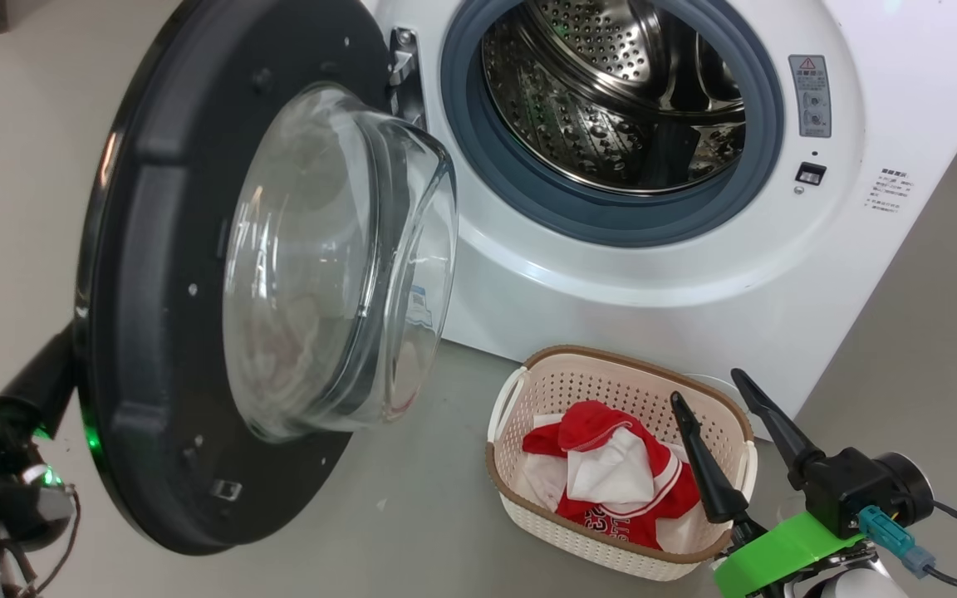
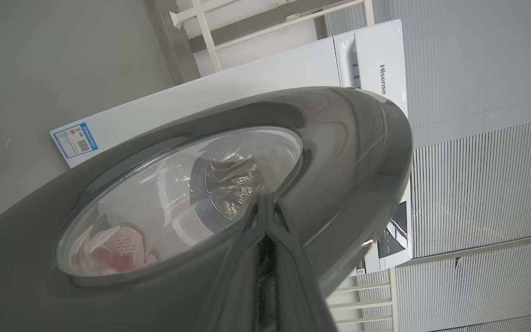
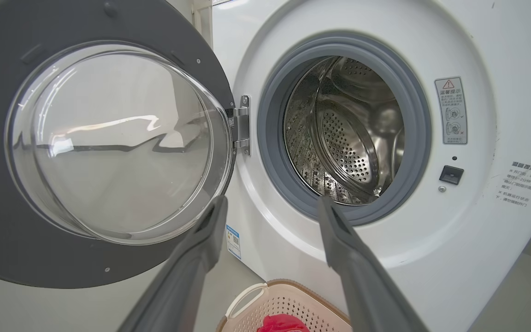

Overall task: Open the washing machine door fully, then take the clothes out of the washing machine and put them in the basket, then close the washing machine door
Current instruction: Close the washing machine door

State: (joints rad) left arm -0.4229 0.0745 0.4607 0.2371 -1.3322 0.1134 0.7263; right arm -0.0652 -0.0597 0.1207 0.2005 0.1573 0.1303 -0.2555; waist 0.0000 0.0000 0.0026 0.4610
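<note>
**Drum empty, door waiting for the push shut**

The washing machine door (image 1: 312, 274) stands swung wide at the left of the frame, with its glass bowl turned toward the drum (image 1: 611, 100). Behind it the left end effector (image 2: 265, 207), fingers pressed together, appears to lie against the glossy outer face. I judge that a steady push far from the hinge, following the arc until the latch catches, will work best. The washing machine (image 1: 611, 274) gapes empty at upper centre. The clothes (image 1: 611, 473) lie in the basket (image 1: 578, 353) at lower centre. The right end effector (image 1: 707, 389), fingers spread and holding nothing, hovers at lower right and should keep out of the door's path.
</note>
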